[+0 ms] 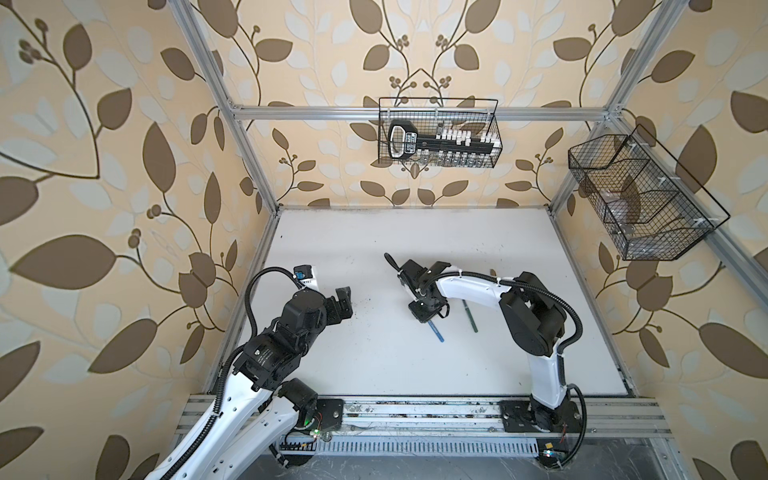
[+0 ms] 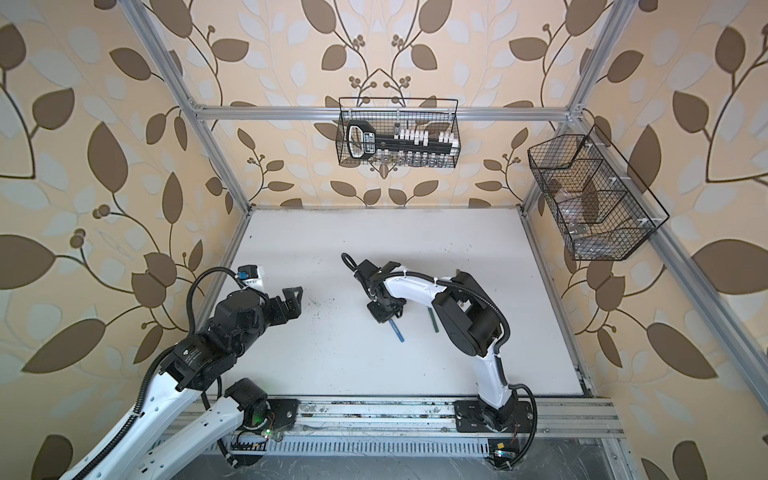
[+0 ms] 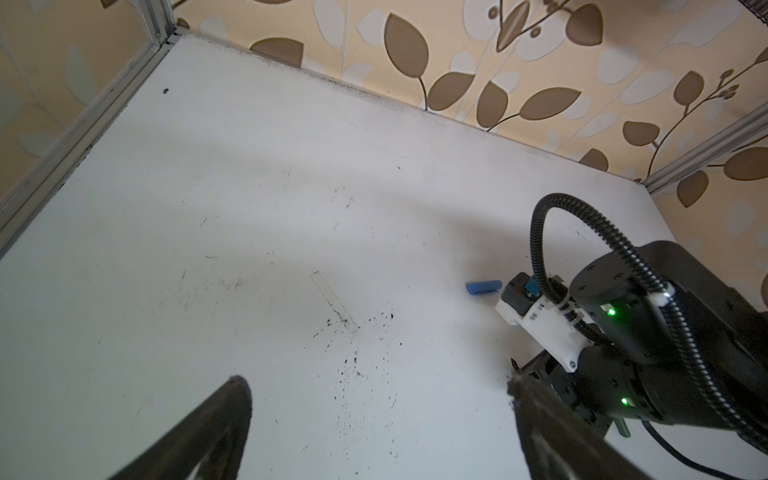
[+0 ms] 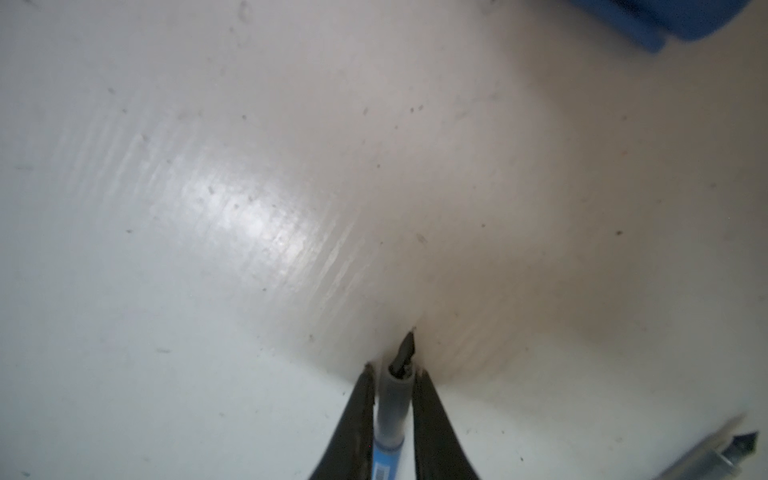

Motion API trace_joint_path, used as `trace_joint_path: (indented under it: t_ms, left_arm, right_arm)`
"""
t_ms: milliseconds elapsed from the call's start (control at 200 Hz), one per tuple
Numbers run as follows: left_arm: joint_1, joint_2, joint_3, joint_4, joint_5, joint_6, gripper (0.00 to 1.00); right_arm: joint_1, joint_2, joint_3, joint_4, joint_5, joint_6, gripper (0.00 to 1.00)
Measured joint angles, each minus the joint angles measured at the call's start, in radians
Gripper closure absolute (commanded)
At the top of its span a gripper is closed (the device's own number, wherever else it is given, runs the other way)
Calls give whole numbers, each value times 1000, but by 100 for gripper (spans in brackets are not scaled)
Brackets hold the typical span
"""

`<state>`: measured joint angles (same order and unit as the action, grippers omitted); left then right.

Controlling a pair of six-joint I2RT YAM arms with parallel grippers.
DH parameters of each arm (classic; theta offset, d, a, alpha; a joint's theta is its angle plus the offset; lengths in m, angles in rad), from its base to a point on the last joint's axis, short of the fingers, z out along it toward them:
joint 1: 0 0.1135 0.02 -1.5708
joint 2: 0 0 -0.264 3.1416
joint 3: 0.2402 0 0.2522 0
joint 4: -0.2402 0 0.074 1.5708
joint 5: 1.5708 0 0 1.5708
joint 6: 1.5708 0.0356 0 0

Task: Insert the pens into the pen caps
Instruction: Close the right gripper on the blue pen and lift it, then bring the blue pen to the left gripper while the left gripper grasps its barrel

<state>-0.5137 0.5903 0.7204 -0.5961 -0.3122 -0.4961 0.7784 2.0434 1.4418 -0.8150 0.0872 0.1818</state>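
Right gripper [image 4: 395, 370] points straight down at the white table [image 1: 374, 249]. Its fingers run close along both sides of the blue pen [image 4: 390, 419], just behind the dark tip; I cannot tell whether they pinch it. The pen lies flat, its barrel trailing toward the front rail [image 1: 415, 419]. A green pen [image 1: 469, 316] lies just beside it. A blue cap [image 3: 484, 287] lies beyond the tip, apart from it. Bare table runs on to the back wall. The right arm [image 1: 465, 286] bends over from the rail. At the left edge the left gripper [image 3: 378, 386] hovers, spread wide and empty.
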Motion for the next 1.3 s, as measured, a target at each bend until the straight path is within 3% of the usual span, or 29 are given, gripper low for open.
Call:
trace_joint_path:
  t_ms: [530,775,1050,1304]
  left_arm:
    - [0,33,-63,72,127,0,1]
    - [0,80,-108,145,239,2,1]
    - [-6,232,-227,392,437,-18,1]
    - [-157,403,-255,625,470,-42,1]
  right_arm:
    - [-48,-23,-32,50,-69,-1,91]
    - [-146,-95,-124,124,-216,0,94]
    - [-277,-214,-250,283,-450,52,97]
    - [-314,-270,-360,464,-620,158,97]
